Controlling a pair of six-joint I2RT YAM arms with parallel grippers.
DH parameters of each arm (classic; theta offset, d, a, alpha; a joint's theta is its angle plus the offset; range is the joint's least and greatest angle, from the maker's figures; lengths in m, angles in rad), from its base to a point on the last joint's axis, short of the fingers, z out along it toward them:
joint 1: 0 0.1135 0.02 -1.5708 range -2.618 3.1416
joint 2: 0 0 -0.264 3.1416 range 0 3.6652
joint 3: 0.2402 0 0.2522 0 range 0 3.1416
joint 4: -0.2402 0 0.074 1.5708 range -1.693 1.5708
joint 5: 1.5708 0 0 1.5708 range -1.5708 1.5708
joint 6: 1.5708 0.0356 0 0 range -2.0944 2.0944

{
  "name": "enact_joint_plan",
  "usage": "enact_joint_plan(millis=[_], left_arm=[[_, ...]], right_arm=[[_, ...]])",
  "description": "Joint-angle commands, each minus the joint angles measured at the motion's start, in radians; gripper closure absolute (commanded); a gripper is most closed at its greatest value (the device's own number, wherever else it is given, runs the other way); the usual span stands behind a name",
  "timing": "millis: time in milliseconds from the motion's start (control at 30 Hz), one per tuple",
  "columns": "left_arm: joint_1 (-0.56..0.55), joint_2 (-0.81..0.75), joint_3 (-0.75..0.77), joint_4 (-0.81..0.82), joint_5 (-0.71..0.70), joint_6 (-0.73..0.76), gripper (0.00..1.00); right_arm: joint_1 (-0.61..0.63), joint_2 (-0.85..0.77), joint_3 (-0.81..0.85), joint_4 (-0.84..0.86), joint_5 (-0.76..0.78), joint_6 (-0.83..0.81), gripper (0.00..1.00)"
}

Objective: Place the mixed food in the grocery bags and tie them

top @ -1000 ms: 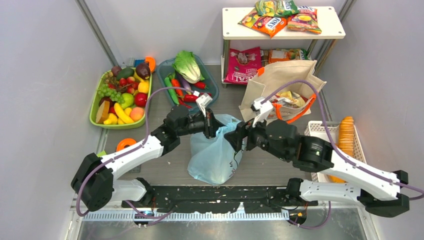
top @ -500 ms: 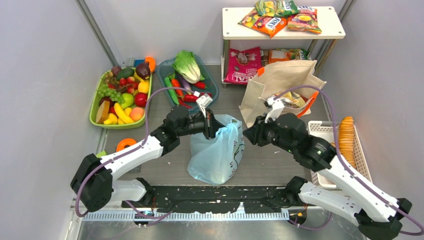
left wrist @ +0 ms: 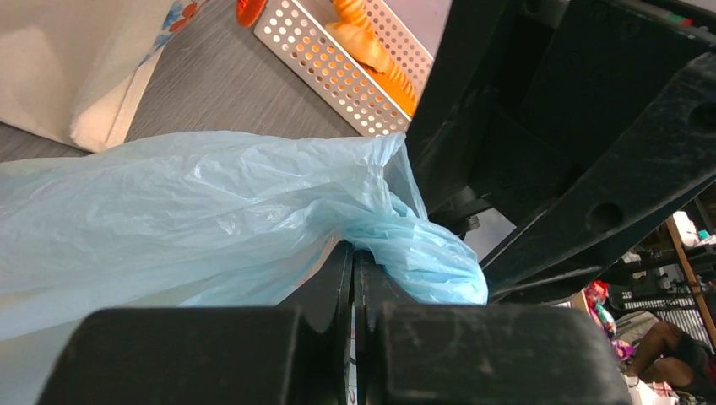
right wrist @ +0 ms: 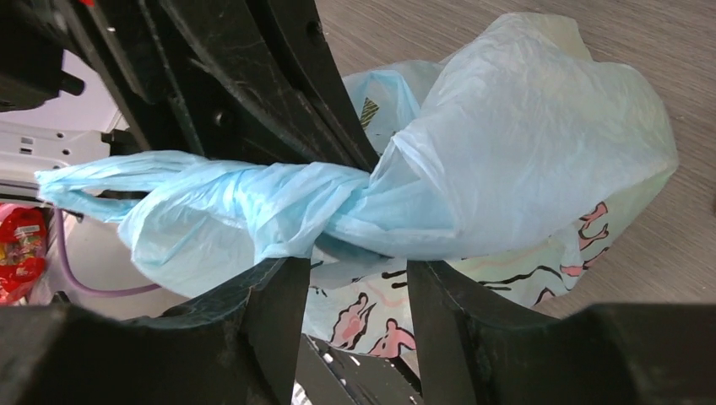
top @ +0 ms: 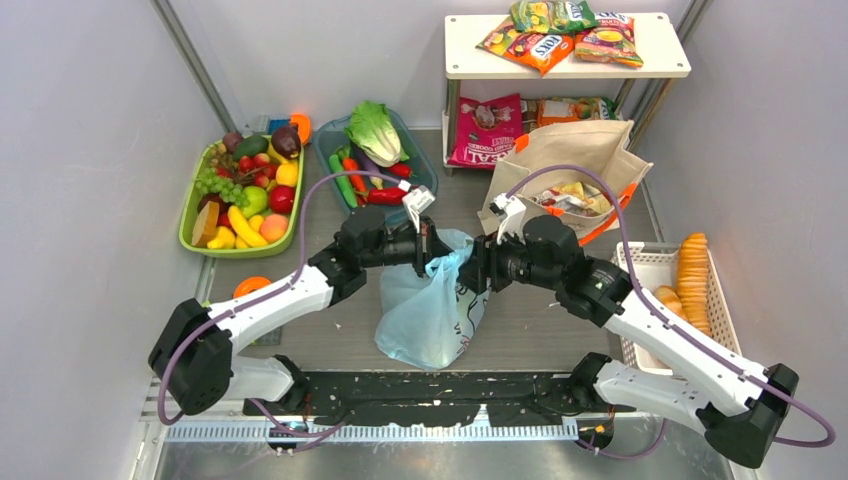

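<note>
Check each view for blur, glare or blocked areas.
Top external: sharp, evenly lit, no harsh glare. Left wrist: the left tool sits slightly soft along the bottom, while the light-blue bag is crisp. Right wrist: the right tool fills the lower edge, dark structure crowds the upper left, and the bag is well lit.

The blue bag (top: 425, 315) hides its contents, the right arm (top: 650, 325) covers part of the basket (top: 640, 262), the fill of the tote (top: 565, 150) is too small to name, and twisted plastic sits behind the fingertips of the right gripper (right wrist: 359, 278) in its wrist view.
</note>
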Motion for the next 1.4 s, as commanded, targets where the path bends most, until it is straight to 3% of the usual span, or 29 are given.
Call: enact_joint_plan(millis=[0,267,500,700,1067,1367], left_arm=[[-0.014,0.003,0.069,0.007,0.058,-0.01,1.0],[-0.022,-0.014,0.073,-0.025,0.081,-0.013,1.0],[-0.026,-0.002,0.074,-0.017,0.07,-0.018,1.0],[-0.026,0.011,0.078,-0.001,0.063,-0.039,1.0],[-0.026,0.044,0.095,0.022,0.066,-0.085,1.0],[-0.028,0.054,0.09,0.063,0.063,-0.113,1.0]], right_arm=[[-0.007,0.024,0.052,0.059,-0.017,-0.057,0.44],[-0.022,0.015,0.063,0.027,-0.005,-0.1,0.38],[-0.03,-0.004,0.052,0.023,-0.059,-0.078,0.38],[-0.029,-0.047,0.025,-0.027,-0.004,-0.083,0.45],[-0.022,0.005,0.042,-0.011,-0.025,-0.148,0.43],[-0.017,0.014,0.037,-0.01,-0.023,-0.137,0.48]])
